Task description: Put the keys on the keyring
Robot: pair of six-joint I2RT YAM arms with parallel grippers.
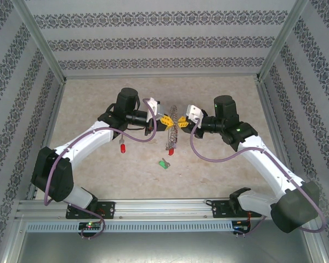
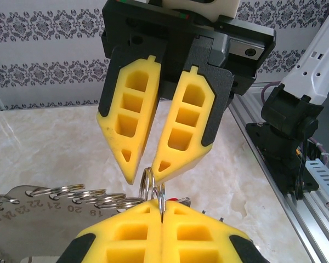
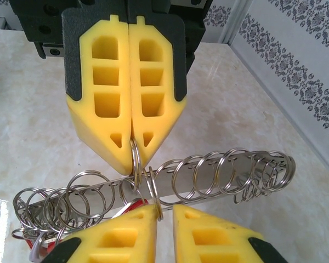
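Note:
The keyring (image 1: 171,134) is a flat silver strip (image 3: 219,178) strung with many small rings, held up above mid-table. My left gripper (image 2: 162,205) is shut on one small ring (image 2: 162,193); from the right wrist it shows pinching that ring (image 3: 134,156). My right gripper (image 3: 164,211) faces it with a narrow gap between its fingers. A neighbouring ring (image 3: 158,194) stands in that gap against one finger. One red key (image 1: 122,148) lies loose on the table, left of the strip. Another red tag (image 1: 170,151) sits at the strip's near end, and a red tag (image 3: 129,207) peeks out behind my right finger.
A green tag (image 1: 164,163) lies on the table below the keyring. Patterned walls (image 1: 153,44) enclose the back and both sides. The arm bases and a metal rail (image 1: 164,207) run along the near edge.

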